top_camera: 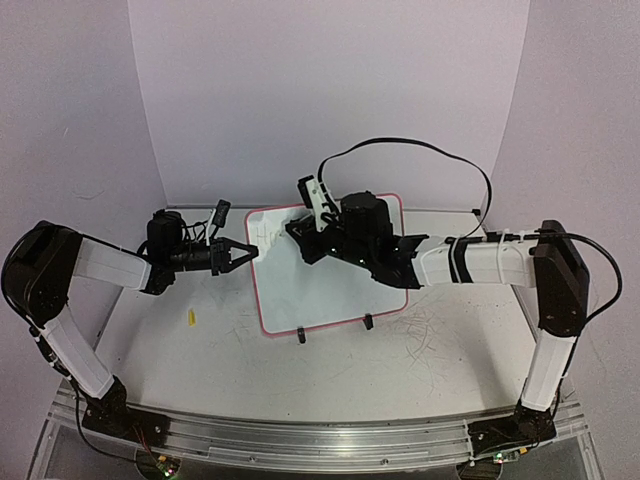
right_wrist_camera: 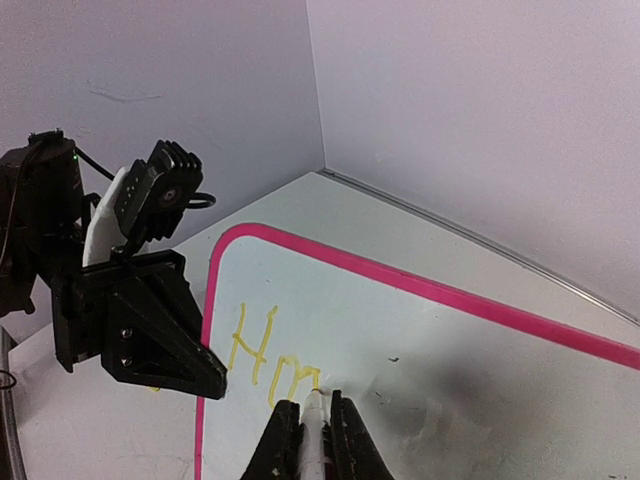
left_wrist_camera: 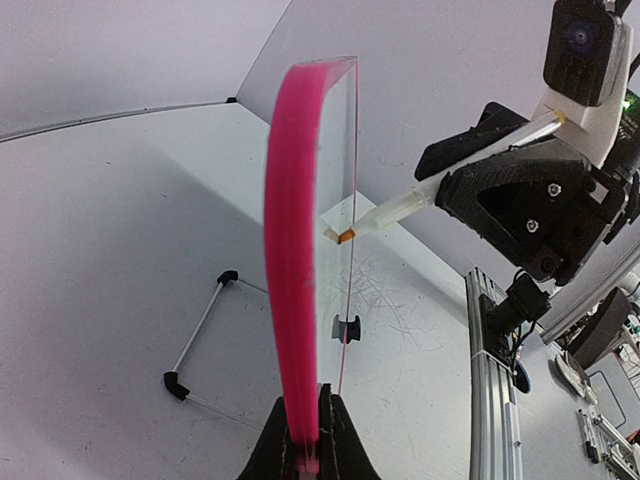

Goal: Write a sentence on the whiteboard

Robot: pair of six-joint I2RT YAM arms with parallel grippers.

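White table (top_camera: 200, 370) | left gripper (left_wrist_camera: 305, 430) clamped on whiteboard (top_camera: 330, 290) edge | right gripper (right_wrist_camera: 312, 420) clamped on marker (left_wrist_camera: 400, 208) | risk: hard push tilts it, smears sentence (right_wrist_camera: 262, 355)

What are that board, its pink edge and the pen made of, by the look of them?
The board looks like smooth white coated sheet, glossy: edge-on in the left wrist view it seems glassy. Its pink edge looks like moulded plastic, evenly coloured with a soft sheen. The pen seems white plastic; its orange tip may be felt, too small to tell.
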